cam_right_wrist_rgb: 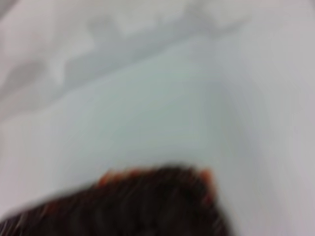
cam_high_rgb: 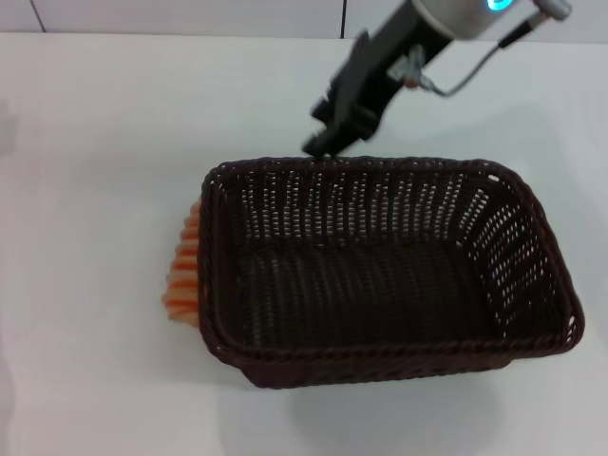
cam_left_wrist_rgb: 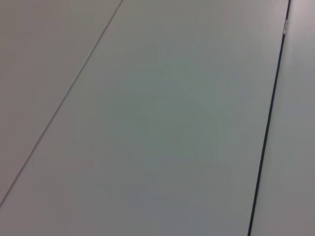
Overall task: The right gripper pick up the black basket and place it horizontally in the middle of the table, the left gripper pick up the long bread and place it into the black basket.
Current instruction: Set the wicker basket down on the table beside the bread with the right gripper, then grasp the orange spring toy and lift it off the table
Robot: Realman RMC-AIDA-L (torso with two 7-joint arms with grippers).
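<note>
The black basket (cam_high_rgb: 380, 266) sits lengthwise across the middle of the white table (cam_high_rgb: 95, 142), its open side up. My right gripper (cam_high_rgb: 325, 144) reaches down from the upper right to the basket's far rim, left of its middle. Its tip is right at the rim. The right wrist view shows a blurred dark corner of the basket (cam_right_wrist_rgb: 147, 206) over the white table. The long bread (cam_high_rgb: 182, 271), striped orange and cream, lies on the table against the basket's left outer side, partly hidden by it. My left gripper is out of view.
The left wrist view shows only a plain pale surface (cam_left_wrist_rgb: 157, 128) crossed by a thin seam and a dark line. A pale wall with seams runs along the table's far edge (cam_high_rgb: 190, 33).
</note>
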